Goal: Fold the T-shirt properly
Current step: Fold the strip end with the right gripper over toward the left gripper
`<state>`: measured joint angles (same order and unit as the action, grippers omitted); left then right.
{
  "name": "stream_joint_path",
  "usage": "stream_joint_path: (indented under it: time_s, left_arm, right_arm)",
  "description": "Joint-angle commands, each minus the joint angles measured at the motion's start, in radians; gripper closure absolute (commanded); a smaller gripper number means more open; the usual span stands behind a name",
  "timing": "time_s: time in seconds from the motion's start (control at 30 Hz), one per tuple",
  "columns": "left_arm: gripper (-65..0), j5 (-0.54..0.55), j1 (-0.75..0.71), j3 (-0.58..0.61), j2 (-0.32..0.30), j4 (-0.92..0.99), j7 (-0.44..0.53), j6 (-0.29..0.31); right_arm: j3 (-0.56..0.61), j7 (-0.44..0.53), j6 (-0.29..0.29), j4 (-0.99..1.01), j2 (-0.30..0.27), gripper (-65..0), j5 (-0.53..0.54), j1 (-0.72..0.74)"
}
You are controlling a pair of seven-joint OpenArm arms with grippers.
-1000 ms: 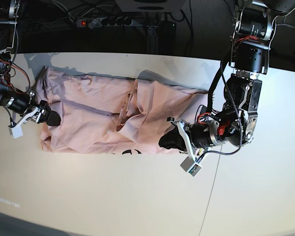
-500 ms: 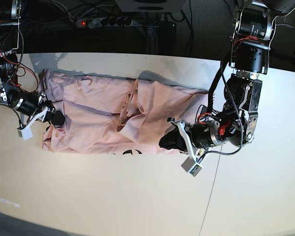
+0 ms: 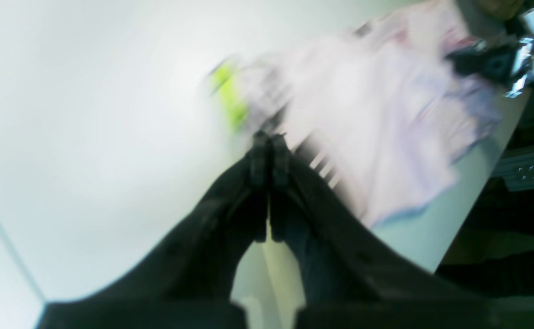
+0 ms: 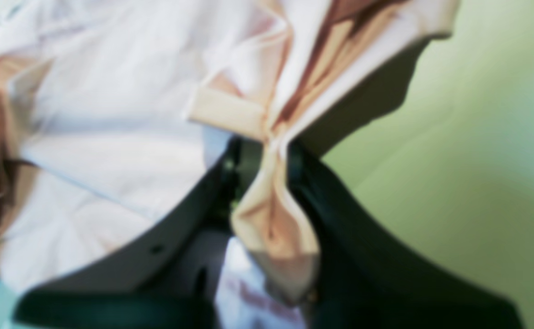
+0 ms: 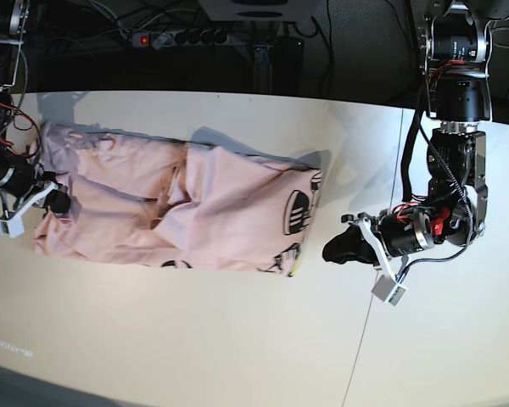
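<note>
Shirt [image 5: 237, 199] lies partly folded across the table [image 5: 195, 339]. Right gripper [image 4: 276, 141] clamps its gathered end; left gripper [image 3: 268, 137] is closed, empty, beyond the opposite end. Step: straightening. Next: pull gently, then flatten creases.

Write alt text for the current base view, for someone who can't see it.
A pink T-shirt, partly folded and rumpled, lies across a white table. The right gripper grips its end at the view's left; the left gripper is off the cloth, beyond its other end, where black print shows.
</note>
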<state>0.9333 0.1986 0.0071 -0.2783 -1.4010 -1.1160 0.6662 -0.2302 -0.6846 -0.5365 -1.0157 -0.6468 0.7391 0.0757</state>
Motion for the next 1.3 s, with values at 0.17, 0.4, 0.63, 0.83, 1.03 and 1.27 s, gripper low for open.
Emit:
stream_joint_path:
  time_s: [0.17, 0.4, 0.63, 0.83, 1.03, 1.27]
  left_arm:
    - [0.0, 0.028, -0.032, -0.002, -0.029, -0.018, 0.016, 0.032]
    - [0.0, 0.027, -0.092, -0.002, -0.029, -0.018, 0.015, 0.032]
    - [0.0, 0.021, -0.138, -0.002, -0.029, -0.018, 0.016, 0.032]
    - [0.0, 0.02, -0.15, -0.001, -0.026, -0.018, 0.02, 0.032]
    - [0.0, -0.011, -0.166, 0.0, 0.035, -0.017, 0.036, 0.032]
    - [0.0, -0.106, -0.171, 0.041, 0.132, 0.008, 0.079, 0.032]
  right_arm:
    - [-0.041, -0.024, -0.043, -0.004, -0.111, 0.0, 0.088, 0.002]
    - [-0.041, -0.133, -0.043, -0.14, -0.114, 0.0, 0.185, 0.032]
    - [-0.041, -0.158, -0.043, -0.365, -0.112, 0.0, 0.179, 0.034]
    - [-0.04, -0.158, -0.043, -0.51, -0.109, 0.0, 0.158, 0.034]
    - [-0.019, -0.153, -0.043, -0.608, -0.1, 0.0, 0.131, 0.034]
    - [0.072, -0.129, -0.043, -0.69, -0.093, 0.0, 0.086, 0.035]
